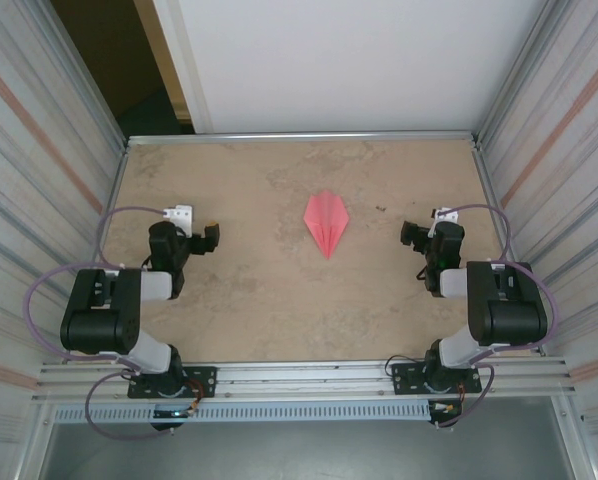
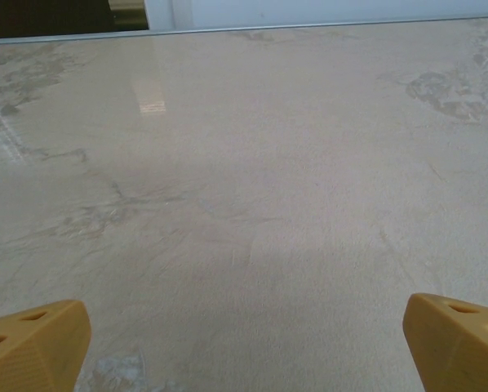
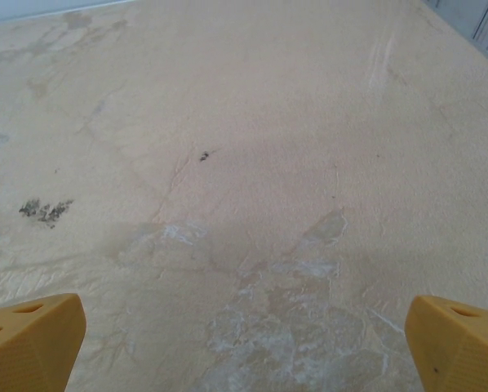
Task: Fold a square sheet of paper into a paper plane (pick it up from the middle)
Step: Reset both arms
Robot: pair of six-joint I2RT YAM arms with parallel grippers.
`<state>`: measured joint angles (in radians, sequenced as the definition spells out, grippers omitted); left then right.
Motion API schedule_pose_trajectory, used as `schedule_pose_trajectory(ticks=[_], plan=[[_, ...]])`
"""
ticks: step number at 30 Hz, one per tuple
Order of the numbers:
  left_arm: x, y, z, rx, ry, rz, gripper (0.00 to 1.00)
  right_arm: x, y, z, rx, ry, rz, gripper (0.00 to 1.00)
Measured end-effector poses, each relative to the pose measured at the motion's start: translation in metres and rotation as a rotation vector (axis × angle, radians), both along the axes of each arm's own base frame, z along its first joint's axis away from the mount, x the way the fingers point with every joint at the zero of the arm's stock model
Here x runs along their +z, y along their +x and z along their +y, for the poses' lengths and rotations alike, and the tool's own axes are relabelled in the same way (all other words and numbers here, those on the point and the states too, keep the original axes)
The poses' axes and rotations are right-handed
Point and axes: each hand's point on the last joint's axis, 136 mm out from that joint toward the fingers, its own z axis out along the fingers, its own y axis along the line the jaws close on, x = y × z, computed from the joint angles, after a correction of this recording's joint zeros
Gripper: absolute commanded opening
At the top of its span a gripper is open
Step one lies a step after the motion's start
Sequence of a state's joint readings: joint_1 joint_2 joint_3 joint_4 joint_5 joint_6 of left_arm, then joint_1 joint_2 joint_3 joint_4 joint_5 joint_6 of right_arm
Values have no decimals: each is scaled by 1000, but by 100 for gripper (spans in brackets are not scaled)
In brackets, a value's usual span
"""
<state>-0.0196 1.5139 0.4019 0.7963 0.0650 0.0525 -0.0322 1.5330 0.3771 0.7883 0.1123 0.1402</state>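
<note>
mottled beige tabletop (image 1: 229,310), corrugated metal side walls (image 1: 39,150) (white panel behind)

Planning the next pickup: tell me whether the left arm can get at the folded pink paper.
Probably yes. The folded pink paper lies mid-table, the left gripper is open, and bare table lies between them.
</note>
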Motion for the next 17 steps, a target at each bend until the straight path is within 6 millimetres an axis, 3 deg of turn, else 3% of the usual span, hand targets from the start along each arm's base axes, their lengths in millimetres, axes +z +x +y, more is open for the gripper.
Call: schedule_pose_trajectory(ticks=[17], plan=[[-4,-1,3,11,10,20,99,0,0,0,2,1,-1,99]])
